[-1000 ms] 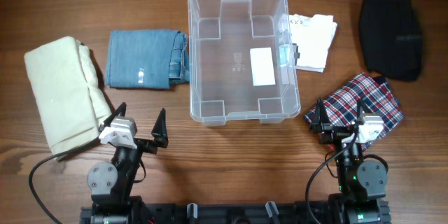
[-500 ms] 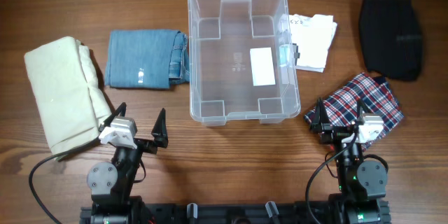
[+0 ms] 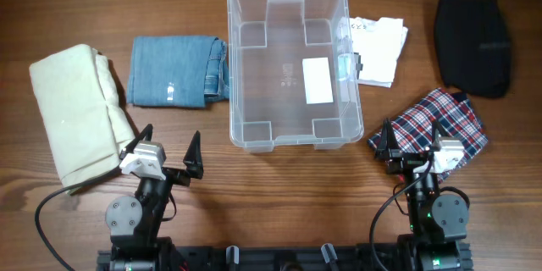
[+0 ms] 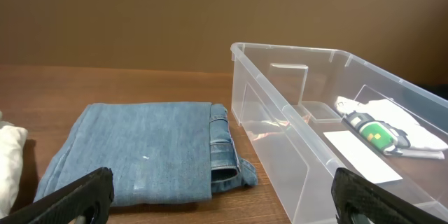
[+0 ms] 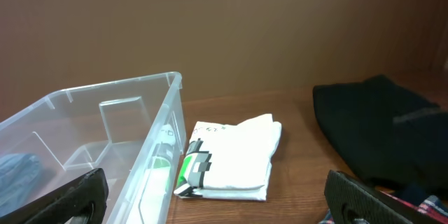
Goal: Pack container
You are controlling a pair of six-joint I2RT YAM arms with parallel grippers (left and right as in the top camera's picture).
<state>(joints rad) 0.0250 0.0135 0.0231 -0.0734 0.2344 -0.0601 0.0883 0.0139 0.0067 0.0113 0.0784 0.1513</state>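
both arms sit folded low at the near edge of the worktop [image 3: 279, 178], wrists level, aimed toward the container [image 3: 254, 68]. left tool [image 3: 172, 133] is near-left of the container, turned slightly toward it, fingers spread wide with nothing between them. right tool [image 3: 412, 131] is near-right of the container, pointing straight ahead, also wide open and gripping nothing; its fingers hang over the near edge of the plaid cloth [image 3: 436, 114]. the container stands upright mid-worktop between the two arms, farther back than both, with a white label [image 3: 317, 80] on its base. folded jeans [image 3: 174, 70] lie just left of the container, touching or nearly touching its wall. a cream cloth [image 3: 76, 110] lies further left. a white shirt [image 3: 377, 47] is just right of the container and a black garment [image 3: 472, 45] is far right. in the left wrist view the fingertips [image 4: 77, 196] frame the jeans and the container's left wall.
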